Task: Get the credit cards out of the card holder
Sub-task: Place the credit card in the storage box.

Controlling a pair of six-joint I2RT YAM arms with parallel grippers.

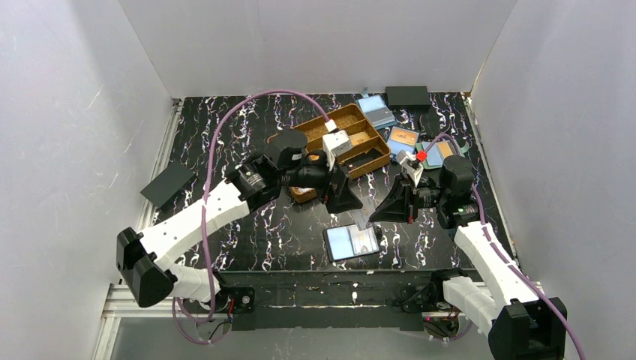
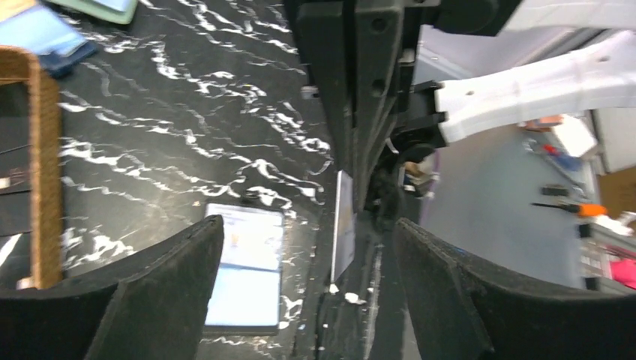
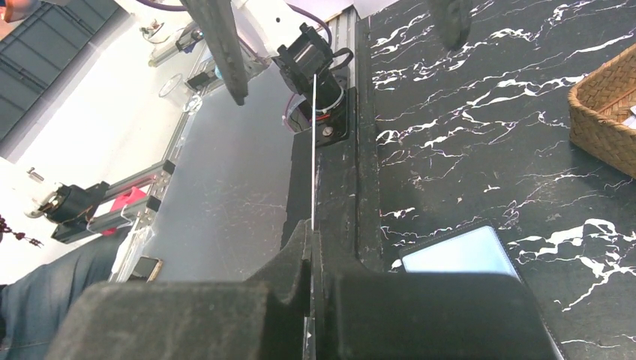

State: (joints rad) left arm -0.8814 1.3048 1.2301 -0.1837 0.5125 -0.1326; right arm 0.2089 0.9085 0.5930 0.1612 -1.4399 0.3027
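Note:
The card holder lies open on the table near the front edge, its light blue lining up; it also shows in the left wrist view and the right wrist view. My right gripper is shut on a credit card, a thin pale card held upright and seen edge-on. In the top view the right gripper hovers just right of and behind the holder. My left gripper faces it, open. In the left wrist view that credit card stands ahead, in the gap of the left gripper, touching neither finger.
A wicker tray stands behind the left arm. Other card holders and a black box lie at the back right. A black flat piece sits at the table's left edge.

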